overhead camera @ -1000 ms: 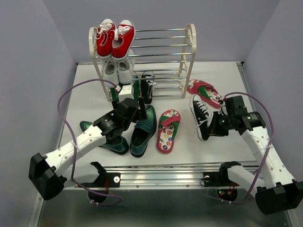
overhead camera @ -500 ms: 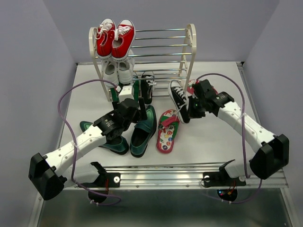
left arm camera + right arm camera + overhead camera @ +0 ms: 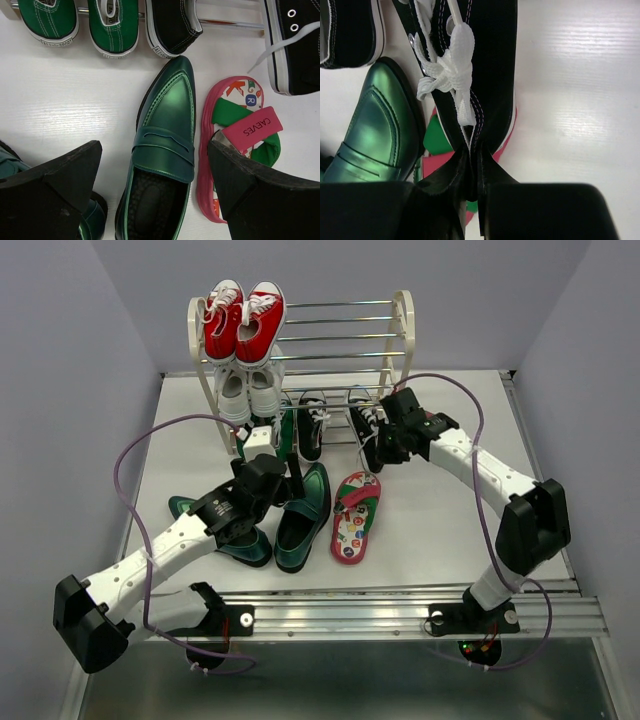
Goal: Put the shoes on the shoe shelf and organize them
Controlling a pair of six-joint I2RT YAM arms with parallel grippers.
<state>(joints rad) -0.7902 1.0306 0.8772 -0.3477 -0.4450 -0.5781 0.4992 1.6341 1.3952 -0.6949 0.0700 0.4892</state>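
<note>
I am judging this job as roughly half done. At the left, both loafers (image 3: 300, 512) are lying on the table (image 3: 450, 530), one half under my arm; the left gripper (image 3: 152, 172) is hanging over them with its jaws spread wide, gripping nothing. At the foot of the shelf (image 3: 405, 340), one black sneaker (image 3: 312, 425) is sitting on the lowest rods. One flip-flop (image 3: 355, 512) is waiting on the table, and I cannot find its mate. Further right, the right gripper (image 3: 472, 180) is pinching the second sneaker (image 3: 365, 430) by its heel collar, just in front of the bottom tier and not yet set down.

The loafers are looking glossy, smooth and pointed; the flip-flop is showing a soft pink sole and printed footbed; the sneakers look like canvas with white laces; the rods are thin, round chrome.
</note>
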